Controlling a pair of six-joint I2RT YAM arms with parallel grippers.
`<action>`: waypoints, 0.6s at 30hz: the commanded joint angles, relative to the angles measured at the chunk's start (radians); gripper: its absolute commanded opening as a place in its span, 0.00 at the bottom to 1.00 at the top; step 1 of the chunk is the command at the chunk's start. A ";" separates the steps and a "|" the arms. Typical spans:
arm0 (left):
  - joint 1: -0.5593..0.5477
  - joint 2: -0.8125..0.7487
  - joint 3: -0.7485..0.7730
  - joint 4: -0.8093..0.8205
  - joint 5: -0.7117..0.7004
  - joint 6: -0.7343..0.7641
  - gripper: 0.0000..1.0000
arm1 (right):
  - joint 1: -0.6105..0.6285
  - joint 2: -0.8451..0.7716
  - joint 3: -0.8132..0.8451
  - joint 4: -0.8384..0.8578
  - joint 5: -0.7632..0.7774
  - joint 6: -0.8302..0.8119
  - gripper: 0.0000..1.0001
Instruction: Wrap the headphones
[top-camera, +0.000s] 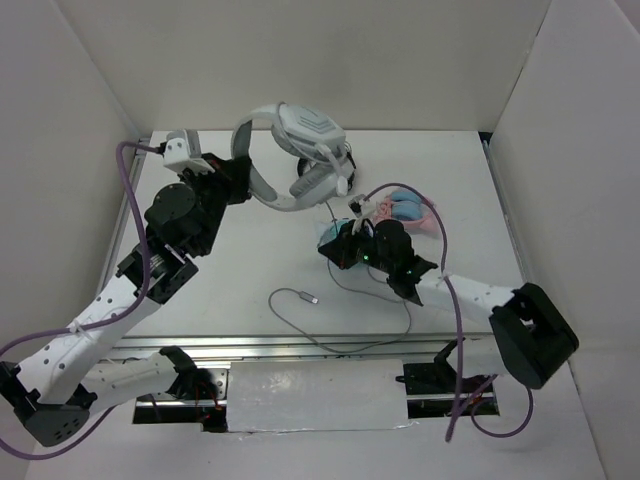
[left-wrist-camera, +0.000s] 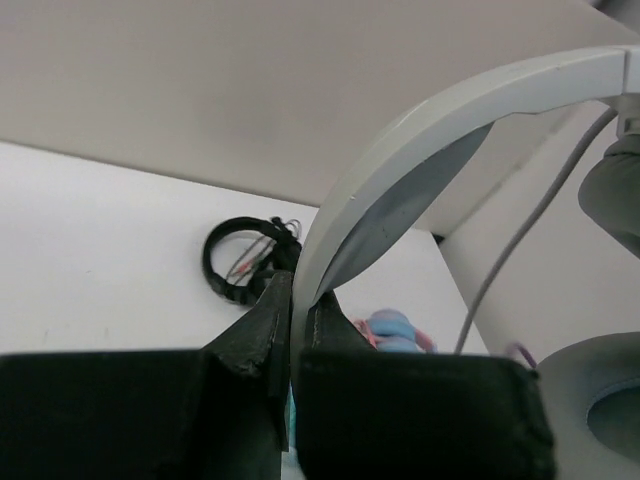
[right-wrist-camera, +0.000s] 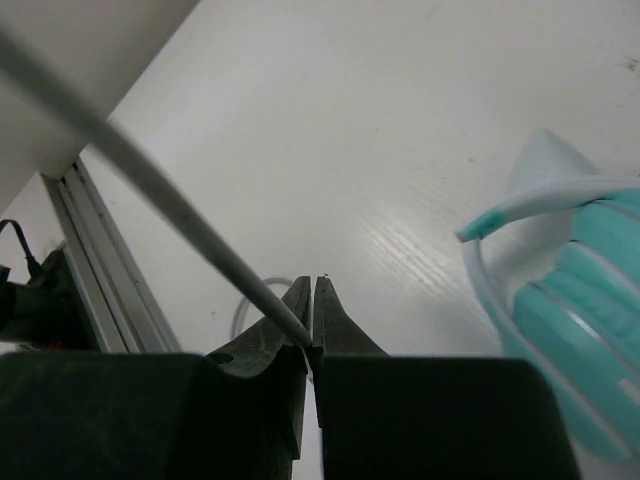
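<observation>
left pincer (left-wrist-camera: 293, 300) pinching headphones (top-camera: 300, 125) by headband (left-wrist-camera: 400, 150); right pincer (right-wrist-camera: 312, 300) pressed together on thin grey cable (right-wrist-camera: 150, 185)

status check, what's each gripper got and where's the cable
Left gripper shut on the headphones at the headband. Right gripper shut on the cable, plug end lying loose. Teal headphones right beside it.

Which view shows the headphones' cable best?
Top external: the cable shows from the headphones down to its plug on the table. Right wrist shows only the stretch in the right gripper; left wrist, a short piece.
</observation>
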 joint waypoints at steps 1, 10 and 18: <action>0.036 0.010 0.103 0.051 -0.232 -0.160 0.00 | 0.082 -0.129 -0.067 0.150 0.169 0.049 0.00; 0.086 0.151 0.222 -0.130 -0.537 -0.178 0.00 | 0.416 -0.284 0.004 -0.195 0.651 -0.101 0.00; 0.079 0.245 0.179 -0.277 -0.688 -0.147 0.00 | 0.651 -0.297 0.155 -0.265 1.204 -0.318 0.02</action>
